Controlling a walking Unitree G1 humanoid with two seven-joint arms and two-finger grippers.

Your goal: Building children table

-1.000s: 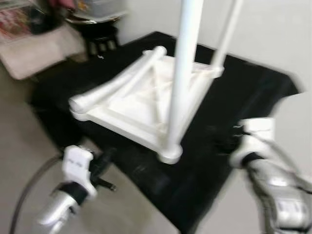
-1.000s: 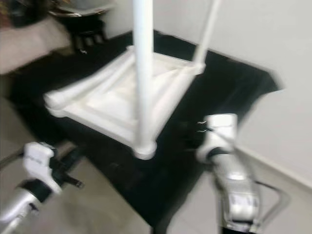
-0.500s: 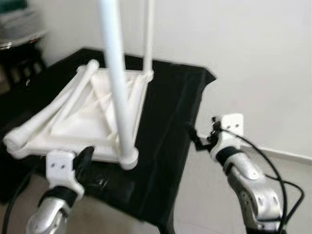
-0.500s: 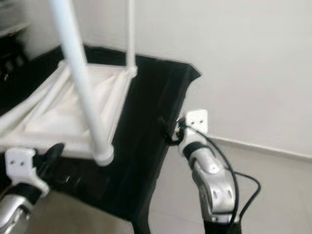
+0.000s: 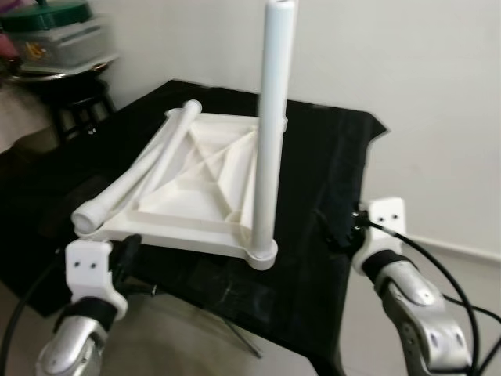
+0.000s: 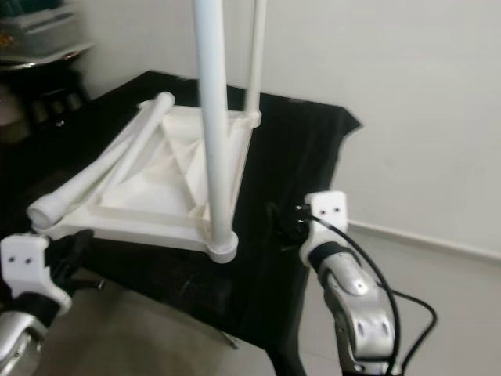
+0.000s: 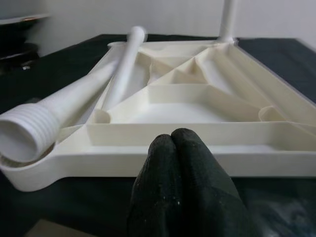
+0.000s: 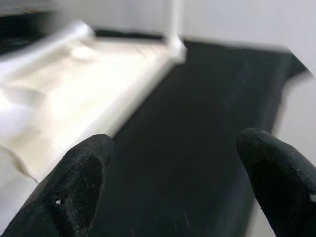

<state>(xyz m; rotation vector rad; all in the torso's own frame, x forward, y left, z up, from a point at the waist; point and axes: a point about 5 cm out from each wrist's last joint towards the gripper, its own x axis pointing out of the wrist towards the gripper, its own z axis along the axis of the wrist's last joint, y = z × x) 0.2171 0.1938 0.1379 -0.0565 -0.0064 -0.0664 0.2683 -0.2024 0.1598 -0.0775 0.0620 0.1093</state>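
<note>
White upturned table (image 5: 200, 184) just ahead of clenched left gripper (image 7: 172, 140), right gripper (image 8: 177, 182) spread (over black cloth (image 5: 329, 180))

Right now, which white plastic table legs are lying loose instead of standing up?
The two white tube legs lying slanted across the upturned white tabletop; the other two legs stand upright in corners.

The tabletop (image 5: 200, 184) lay upside down on the cloth (image 5: 329, 180), which covered a table. 2 legs stood upright in its corners: the near leg (image 5: 268, 133) at the front right, the far leg (image 6: 254, 55) behind it. Two loose legs (image 5: 137, 176) lay along the tabletop's left side. The left claw (image 7: 173, 143) sat just before the tabletop's front edge. The right claw (image 8: 173, 163) hung over the cloth, right of the tabletop. A stool (image 5: 66, 98) stood behind, to the left.
</note>
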